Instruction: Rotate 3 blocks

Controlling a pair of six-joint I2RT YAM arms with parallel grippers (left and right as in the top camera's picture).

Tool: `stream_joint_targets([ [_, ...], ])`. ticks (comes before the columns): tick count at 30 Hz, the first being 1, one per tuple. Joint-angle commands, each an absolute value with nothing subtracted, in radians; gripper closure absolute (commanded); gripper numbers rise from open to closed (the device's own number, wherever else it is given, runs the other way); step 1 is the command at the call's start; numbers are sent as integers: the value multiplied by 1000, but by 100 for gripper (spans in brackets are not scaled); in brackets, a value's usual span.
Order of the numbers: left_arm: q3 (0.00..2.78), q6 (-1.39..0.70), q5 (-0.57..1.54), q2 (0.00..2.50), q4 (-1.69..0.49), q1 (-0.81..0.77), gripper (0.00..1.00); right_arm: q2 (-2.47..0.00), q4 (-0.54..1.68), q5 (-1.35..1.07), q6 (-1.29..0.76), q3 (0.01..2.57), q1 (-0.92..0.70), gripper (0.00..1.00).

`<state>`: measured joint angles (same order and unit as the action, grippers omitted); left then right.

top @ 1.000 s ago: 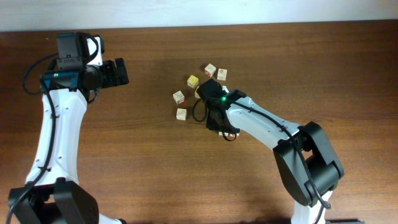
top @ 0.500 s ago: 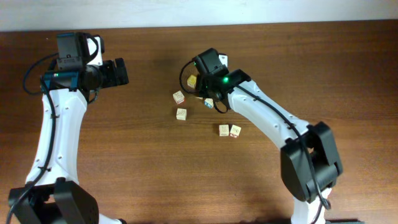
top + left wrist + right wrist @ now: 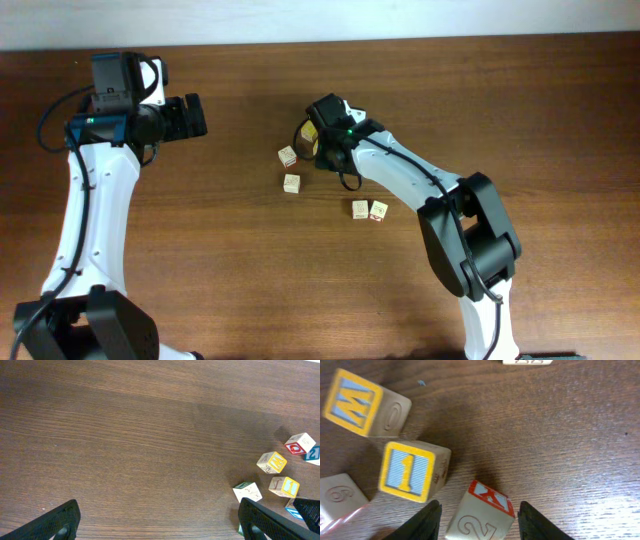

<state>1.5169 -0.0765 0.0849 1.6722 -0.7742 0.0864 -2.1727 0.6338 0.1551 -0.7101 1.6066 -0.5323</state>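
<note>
In the right wrist view a cream block (image 3: 481, 516) with a red-framed face and a carved 2 sits tilted on the table between the fingers of my right gripper (image 3: 479, 512). The jaws are open, with a small gap on each side of the block. A plainer cream block (image 3: 337, 496) lies at the lower left. Overhead, the right gripper (image 3: 322, 148) hangs over the block cluster and hides that block. A block (image 3: 300, 443) with a red mark and one (image 3: 314, 453) with a blue side show in the left wrist view. My left gripper (image 3: 187, 117) is open, far to the left, over bare table.
Two yellow-framed cubes (image 3: 365, 404) (image 3: 412, 472) stand just left of the right fingers. Overhead, small cubes (image 3: 288, 156) (image 3: 292, 183) lie left of the right gripper, and a pair (image 3: 360, 209) (image 3: 379, 210) lies nearer the front. The table (image 3: 200, 250) is dark wood.
My right arm swung from the front of the cluster to its back side. Two cubes now show uncovered at the front right. The left arm has not moved.
</note>
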Motion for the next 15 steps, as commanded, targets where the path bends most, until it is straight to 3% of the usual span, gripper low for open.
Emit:
stream_joint_targets([
  [1, 1535, -89, 78, 1676, -773, 88, 1, -2198, 651, 150, -719, 1613, -527, 59],
  [5, 1535, -89, 78, 1676, -772, 88, 1, -2199, 661, 151, -719, 1613, -527, 59],
  [8, 1535, -89, 78, 1676, -772, 88, 1, -2196, 654, 138, -654, 1617, -527, 66],
  [15, 1535, -89, 78, 1676, -772, 88, 1, -2098, 778, -59, -553, 1629, -531, 72],
])
